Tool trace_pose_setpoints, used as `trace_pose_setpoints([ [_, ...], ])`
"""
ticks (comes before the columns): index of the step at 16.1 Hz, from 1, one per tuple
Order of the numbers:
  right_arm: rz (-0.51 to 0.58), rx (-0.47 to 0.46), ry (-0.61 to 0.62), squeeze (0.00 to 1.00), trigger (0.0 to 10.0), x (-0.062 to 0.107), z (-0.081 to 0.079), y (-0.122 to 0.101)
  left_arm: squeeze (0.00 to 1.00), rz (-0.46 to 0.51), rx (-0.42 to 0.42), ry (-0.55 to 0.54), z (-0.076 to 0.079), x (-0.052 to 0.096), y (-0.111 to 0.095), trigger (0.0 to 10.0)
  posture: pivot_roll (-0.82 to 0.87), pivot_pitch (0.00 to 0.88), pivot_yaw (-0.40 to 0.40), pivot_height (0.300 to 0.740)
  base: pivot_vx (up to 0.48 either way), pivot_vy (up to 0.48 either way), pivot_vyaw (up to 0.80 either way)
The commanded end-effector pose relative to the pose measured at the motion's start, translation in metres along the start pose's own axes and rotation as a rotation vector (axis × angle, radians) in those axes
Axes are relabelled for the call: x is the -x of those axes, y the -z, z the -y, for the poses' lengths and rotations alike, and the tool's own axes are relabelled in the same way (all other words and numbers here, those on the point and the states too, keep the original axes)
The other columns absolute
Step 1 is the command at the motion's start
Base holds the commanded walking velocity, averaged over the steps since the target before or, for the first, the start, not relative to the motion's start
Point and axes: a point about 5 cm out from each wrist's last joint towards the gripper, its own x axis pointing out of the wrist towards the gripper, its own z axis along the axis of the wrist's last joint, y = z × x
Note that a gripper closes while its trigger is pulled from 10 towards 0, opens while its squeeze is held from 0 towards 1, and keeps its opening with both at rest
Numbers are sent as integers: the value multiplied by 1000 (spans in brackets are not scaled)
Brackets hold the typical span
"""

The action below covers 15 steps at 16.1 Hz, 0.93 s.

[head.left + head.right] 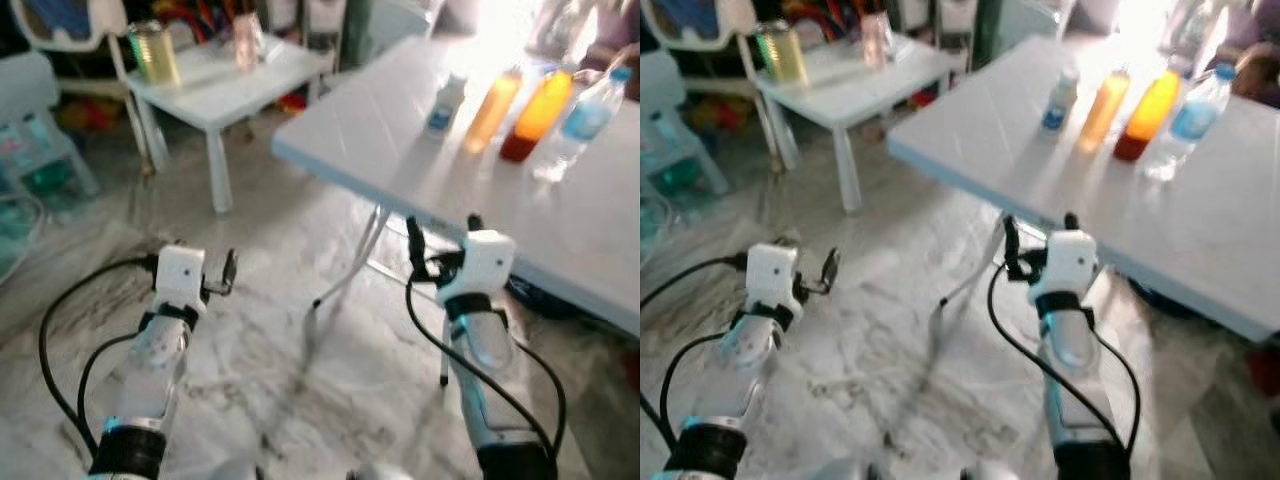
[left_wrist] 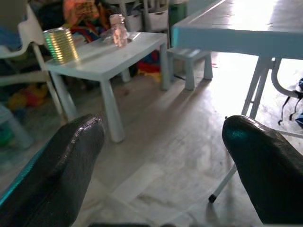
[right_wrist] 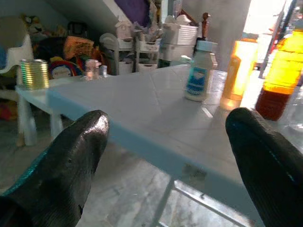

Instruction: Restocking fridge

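Observation:
On the white folding table (image 1: 370,135) stand a small white bottle with a blue label (image 1: 442,108), an orange juice bottle (image 1: 492,110), a darker orange-red bottle (image 1: 535,115) and a clear water bottle with a blue cap (image 1: 580,125). My right gripper (image 1: 443,230) is open and empty, held low at the table's near edge, short of the bottles. In the right wrist view the white bottle (image 3: 196,71) sits ahead between the fingers (image 3: 75,161). My left gripper (image 1: 192,258) is open and empty over the floor, pointing toward the small white table (image 2: 106,59).
The small table (image 1: 215,85) carries a shiny can (image 1: 155,52) and a pink glass (image 1: 246,42). A white chair (image 1: 75,25) and toys crowd the back left. The folding table's metal legs (image 1: 350,270) stand on the marble floor between my arms.

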Motion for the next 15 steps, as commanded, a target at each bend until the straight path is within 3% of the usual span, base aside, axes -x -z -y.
trace_pose_setpoints([
  [1,11,8,20,0,10000,-2,9,-2,0,20,-9,13,5,-4,-5,10000,22,49,-52,740,0,0,0],
  [4,1,6,-33,0,10000,-10,4,0,0,11,-20,-58,-9,1,-1,10000,69,45,-110,740,0,0,0],
  [9,11,10,-88,0,10000,-18,-4,-1,0,19,-22,-101,-15,3,-1,10000,87,49,-133,740,0,0,0],
  [15,32,40,60,0,10000,-2,22,-2,0,11,-37,54,9,-13,-4,10000,-15,58,-24,740,0,0,0],
])
